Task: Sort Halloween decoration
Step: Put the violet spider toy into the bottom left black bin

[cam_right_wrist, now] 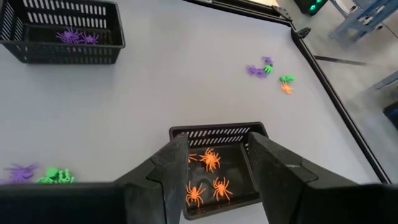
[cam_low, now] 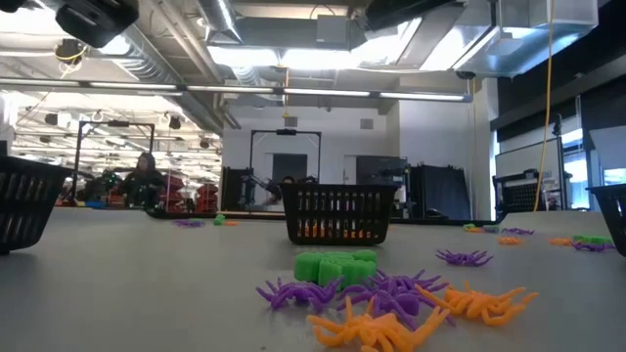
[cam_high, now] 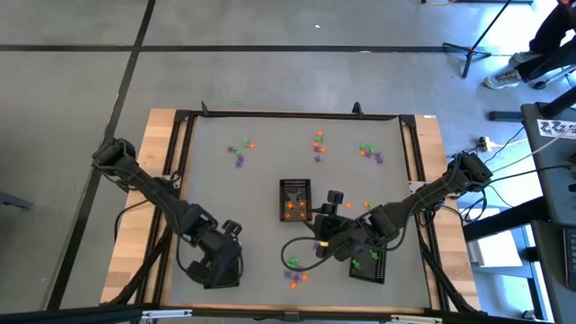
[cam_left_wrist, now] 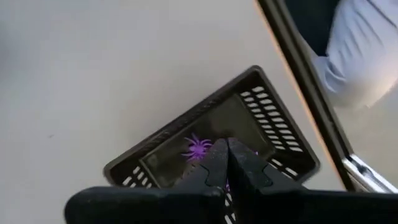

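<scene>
The Halloween decoration is small plastic spiders and trinkets in orange, purple and green. Loose clusters lie at the far side (cam_high: pixel 241 153) (cam_high: pixel 319 144) (cam_high: pixel 369 153) and near the front edge (cam_high: pixel 295 272) (cam_low: pixel 391 293). My left gripper (cam_left_wrist: pixel 227 149) (cam_high: pixel 220 261) hangs shut and empty above a black mesh tray (cam_left_wrist: pixel 267 112) at the near left, in which a purple spider (cam_left_wrist: pixel 198 149) lies. My right gripper (cam_right_wrist: pixel 214 146) (cam_high: pixel 326 205) stands open just right of the middle tray (cam_right_wrist: pixel 214 132) (cam_high: pixel 295 200), with nothing between its fingers. That tray holds several orange spiders (cam_right_wrist: pixel 210 160).
A third black tray (cam_high: pixel 369 261) with green pieces lies under my right arm at the near right. A black frame (cam_high: pixel 297 114) runs round the grey table top. In the low view a person (cam_low: pixel 145 181) shows far off in the room behind.
</scene>
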Controlling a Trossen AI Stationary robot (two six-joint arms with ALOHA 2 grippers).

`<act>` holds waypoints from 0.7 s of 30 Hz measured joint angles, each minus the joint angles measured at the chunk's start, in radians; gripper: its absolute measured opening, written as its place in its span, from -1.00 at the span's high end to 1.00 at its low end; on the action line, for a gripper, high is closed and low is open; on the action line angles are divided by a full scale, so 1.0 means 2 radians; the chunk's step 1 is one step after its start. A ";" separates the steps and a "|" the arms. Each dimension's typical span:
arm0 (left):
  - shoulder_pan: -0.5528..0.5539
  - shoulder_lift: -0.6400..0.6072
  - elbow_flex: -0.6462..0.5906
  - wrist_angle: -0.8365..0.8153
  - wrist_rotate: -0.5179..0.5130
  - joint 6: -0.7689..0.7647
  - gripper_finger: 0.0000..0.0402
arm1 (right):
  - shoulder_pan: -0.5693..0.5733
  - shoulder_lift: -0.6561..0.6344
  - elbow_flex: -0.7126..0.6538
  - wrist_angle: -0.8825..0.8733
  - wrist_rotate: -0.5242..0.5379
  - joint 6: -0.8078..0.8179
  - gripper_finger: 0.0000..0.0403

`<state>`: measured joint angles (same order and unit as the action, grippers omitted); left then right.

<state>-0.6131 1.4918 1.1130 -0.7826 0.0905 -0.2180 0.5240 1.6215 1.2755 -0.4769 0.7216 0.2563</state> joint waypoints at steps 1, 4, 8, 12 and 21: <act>-0.002 0.000 0.000 0.000 -0.005 -0.007 1.00 | 0.000 0.000 0.000 0.001 0.000 -0.001 0.18; -0.005 0.000 0.000 0.000 -0.011 -0.017 0.98 | 0.000 0.000 0.000 0.001 0.000 -0.003 0.18; -0.005 0.000 0.000 -0.001 -0.024 -0.034 0.82 | 0.000 0.000 0.000 0.001 0.000 -0.003 0.18; -0.005 0.000 0.000 -0.001 -0.031 -0.036 0.61 | 0.000 0.000 0.000 0.001 0.000 -0.008 0.18; -0.013 0.000 0.000 0.023 -0.131 -0.051 0.56 | 0.000 0.000 0.000 -0.022 -0.068 0.006 0.18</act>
<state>-0.6381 1.4921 1.1125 -0.7370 -0.1706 -0.3192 0.5232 1.6215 1.2755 -0.5200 0.5852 0.2679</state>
